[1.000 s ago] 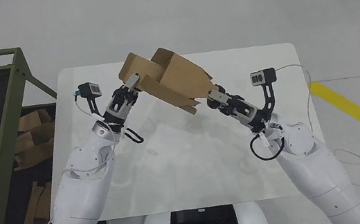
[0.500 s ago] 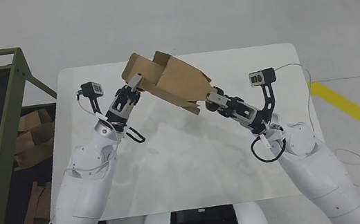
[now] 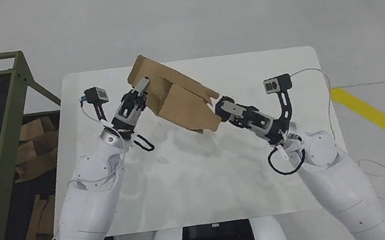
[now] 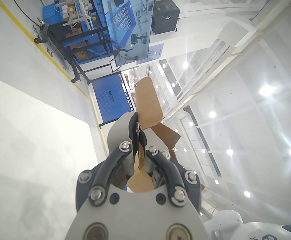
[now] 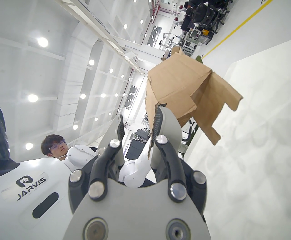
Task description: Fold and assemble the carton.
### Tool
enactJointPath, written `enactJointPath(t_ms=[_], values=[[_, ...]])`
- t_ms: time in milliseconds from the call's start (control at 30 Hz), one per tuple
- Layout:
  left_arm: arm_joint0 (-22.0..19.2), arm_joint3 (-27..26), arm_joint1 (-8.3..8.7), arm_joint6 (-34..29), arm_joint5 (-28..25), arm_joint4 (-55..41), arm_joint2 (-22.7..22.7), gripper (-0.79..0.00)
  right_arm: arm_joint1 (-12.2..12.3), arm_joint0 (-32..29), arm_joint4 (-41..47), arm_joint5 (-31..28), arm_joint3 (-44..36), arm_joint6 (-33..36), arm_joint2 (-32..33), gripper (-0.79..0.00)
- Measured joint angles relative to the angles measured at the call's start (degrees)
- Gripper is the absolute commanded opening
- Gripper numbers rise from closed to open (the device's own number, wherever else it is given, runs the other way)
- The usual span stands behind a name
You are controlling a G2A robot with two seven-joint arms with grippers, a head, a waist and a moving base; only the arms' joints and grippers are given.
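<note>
Carton (image 3: 182,103), inside hidden, has left tool (image 4: 137,127) clamped on it, right tool (image 5: 139,114) apart beside its edge.

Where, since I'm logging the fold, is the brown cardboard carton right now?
In the top view the brown cardboard carton is raised over the far middle of the white table, pinched by the left gripper, with the right gripper at its opposite end.

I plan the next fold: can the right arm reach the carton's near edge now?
Probably yes: the right gripper stands open, with an edge of the carton already inside its jaws and nothing in between. The left gripper grips the other end.
</note>
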Motion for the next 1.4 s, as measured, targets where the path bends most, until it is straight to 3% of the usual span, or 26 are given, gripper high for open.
enactJointPath(t_ms=[533,933,1400], values=[[-0.59,-0.46,-0.38,0.77,0.32,-1.46,-0.43,-0.785,0.34,-0.19,-2.79,2.69,3.18,2.53,0.3,-0.32],[-0.74,-0.37,-0.63,0.82,0.26,-1.17,-0.39,-0.785,-0.23,1.61,-3.69,2.88,4.83,2.99,-2.72,-0.449],[-0.58,-0.02,-0.88,1.17,0.36,-0.82,-0.56,-0.785,-0.14,1.39,-1.78,1.99,2.1,5.47,-2.78,-0.471]])
